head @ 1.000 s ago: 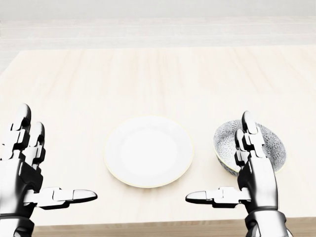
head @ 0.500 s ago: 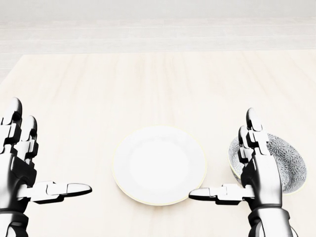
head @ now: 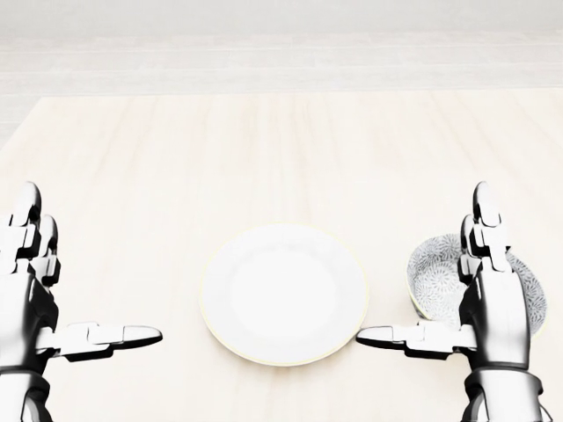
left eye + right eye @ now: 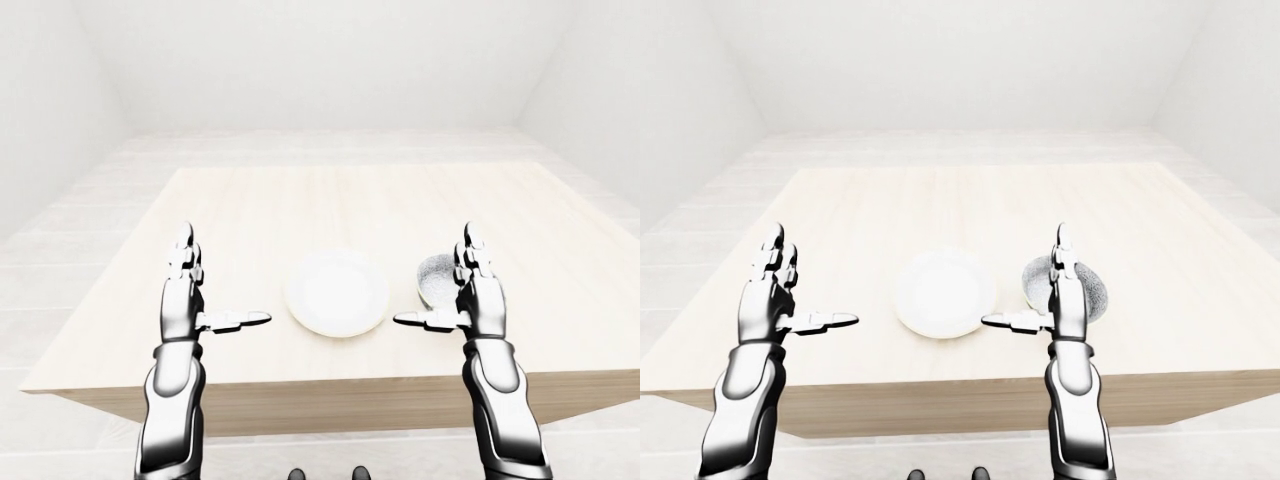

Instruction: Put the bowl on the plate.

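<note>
A plain white plate lies flat on the light wooden table, low in the middle of the head view. To its right stands a grey patterned bowl, apart from the plate. My right hand is open, fingers straight up and thumb pointing left toward the plate. It stands across the bowl's middle and hides part of it. I cannot tell whether it touches the bowl. My left hand is open in the mirrored pose, left of the plate, holding nothing.
The table's near edge runs just below both hands in the left-eye view. Pale floor and white walls surround the table, and nothing else stands on the tabletop.
The view first shifted, sliding plate and bowl right and down in the picture, then held still. My right hand moved right, from the bowl's left rim to over its middle. The left hand sank slightly.
</note>
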{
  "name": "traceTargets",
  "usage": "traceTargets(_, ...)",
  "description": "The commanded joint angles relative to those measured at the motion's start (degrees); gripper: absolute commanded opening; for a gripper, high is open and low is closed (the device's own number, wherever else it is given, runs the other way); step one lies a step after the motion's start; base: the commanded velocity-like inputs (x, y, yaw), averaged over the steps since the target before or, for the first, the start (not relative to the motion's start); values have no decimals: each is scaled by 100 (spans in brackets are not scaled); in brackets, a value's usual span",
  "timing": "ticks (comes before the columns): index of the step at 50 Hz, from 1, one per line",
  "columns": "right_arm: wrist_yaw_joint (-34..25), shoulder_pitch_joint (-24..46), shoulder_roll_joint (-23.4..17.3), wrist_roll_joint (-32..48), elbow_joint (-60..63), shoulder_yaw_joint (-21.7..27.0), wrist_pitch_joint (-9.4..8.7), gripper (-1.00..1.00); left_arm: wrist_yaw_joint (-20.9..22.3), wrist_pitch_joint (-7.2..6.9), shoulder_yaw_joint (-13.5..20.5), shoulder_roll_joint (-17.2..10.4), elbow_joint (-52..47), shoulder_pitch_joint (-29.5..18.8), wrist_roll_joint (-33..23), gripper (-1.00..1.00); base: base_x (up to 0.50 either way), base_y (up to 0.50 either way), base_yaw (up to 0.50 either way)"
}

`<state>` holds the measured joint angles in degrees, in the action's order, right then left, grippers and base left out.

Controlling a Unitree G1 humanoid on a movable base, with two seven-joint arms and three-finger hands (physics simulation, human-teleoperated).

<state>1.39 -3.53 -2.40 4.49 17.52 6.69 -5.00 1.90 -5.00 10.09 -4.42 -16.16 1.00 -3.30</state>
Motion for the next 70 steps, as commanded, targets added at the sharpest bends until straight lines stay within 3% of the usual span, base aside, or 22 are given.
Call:
traceTargets(1, 198, 45, -111, 552, 400, 233, 0, 100, -54, 0, 118, -84, 38, -66, -305, 100, 0, 0, 0)
traceTargets(21, 244, 491, -321, 1531, 267, 308, 0, 100, 89, 0, 82, -25, 30, -29, -455, 100, 0, 0, 0)
traceTargets(27, 332, 491, -464, 2301, -54, 134, 0, 100, 67, 0, 67, -22, 149, -57, -467, 100, 0, 0, 0)
traceTargets(29, 639, 489, -519, 2860, -207, 79, 0, 100, 73, 0, 73, -28, 195, -79, -449, 100, 0, 0, 0)
traceTargets(46, 639, 328, -524, 4426, -1193, -214, 0, 100, 70, 0, 62, -24, 161, -91, -364, 100, 0, 0, 0)
traceTargets(70, 203, -10, -496, 5256, -753, -56, 0, 100, 31, 0, 22, -30, 272, -150, -380, 100, 0, 0, 0)
